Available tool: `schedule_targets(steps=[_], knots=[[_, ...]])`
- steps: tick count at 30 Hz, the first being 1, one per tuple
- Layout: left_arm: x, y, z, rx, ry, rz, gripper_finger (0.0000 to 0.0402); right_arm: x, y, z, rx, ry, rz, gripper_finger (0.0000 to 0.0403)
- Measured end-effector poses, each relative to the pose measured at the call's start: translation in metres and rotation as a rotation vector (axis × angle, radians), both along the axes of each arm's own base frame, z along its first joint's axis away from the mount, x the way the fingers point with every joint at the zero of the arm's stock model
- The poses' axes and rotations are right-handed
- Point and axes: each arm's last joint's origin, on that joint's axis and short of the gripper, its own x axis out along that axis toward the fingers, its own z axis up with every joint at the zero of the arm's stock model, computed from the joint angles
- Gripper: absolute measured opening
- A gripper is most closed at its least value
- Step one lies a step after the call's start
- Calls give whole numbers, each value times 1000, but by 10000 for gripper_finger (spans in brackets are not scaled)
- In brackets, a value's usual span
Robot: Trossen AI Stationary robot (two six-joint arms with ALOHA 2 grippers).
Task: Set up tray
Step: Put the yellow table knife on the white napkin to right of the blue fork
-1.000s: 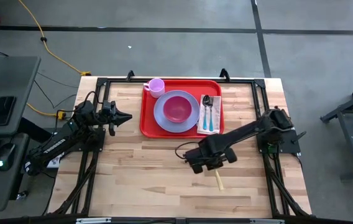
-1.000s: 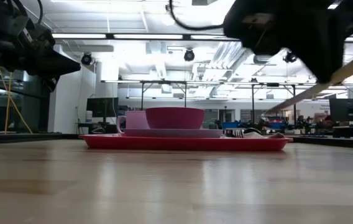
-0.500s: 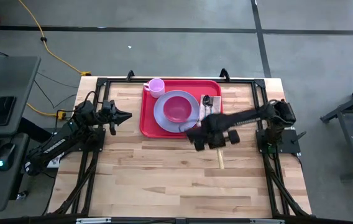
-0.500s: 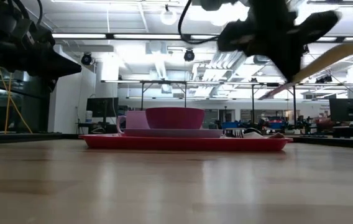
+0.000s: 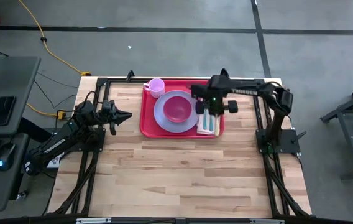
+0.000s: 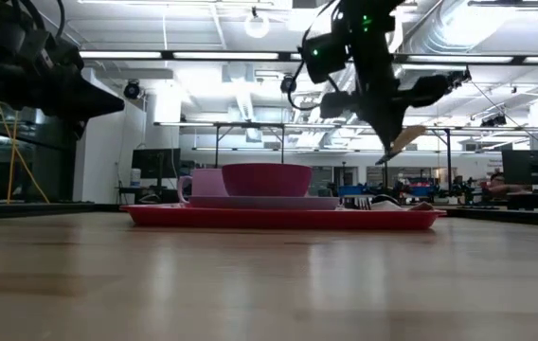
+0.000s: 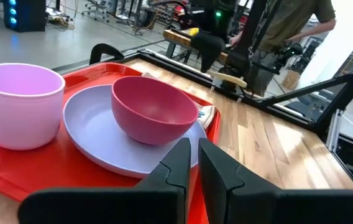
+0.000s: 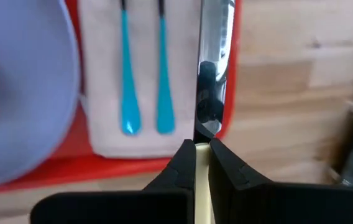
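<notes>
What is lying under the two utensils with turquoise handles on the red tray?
A white folded napkin lies under the two turquoise-handled utensils, on the red plastic tray. The shiny knife blade in the right gripper covers the napkin's right edge.

Tray point(image 5: 146, 122): red, rectangular, rounded corners, low raised rim | pose: flat on the wooden tabletop | position: far middle of the table | state: loaded with tableware
</notes>
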Motion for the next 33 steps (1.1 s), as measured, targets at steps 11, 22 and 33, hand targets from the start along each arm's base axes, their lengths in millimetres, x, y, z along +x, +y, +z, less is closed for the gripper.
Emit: schedule_targets(steps=[11,22,33], knots=[[0,1,0,18,6,33,62,12,-34,-28,16,-60,1,3],[0,1,-1,11,14,33,62,10,-52,-48,-17,26,30,3],[0,1,-1,11,17,33,62,1,-62,-47,-28,68,1,6]])
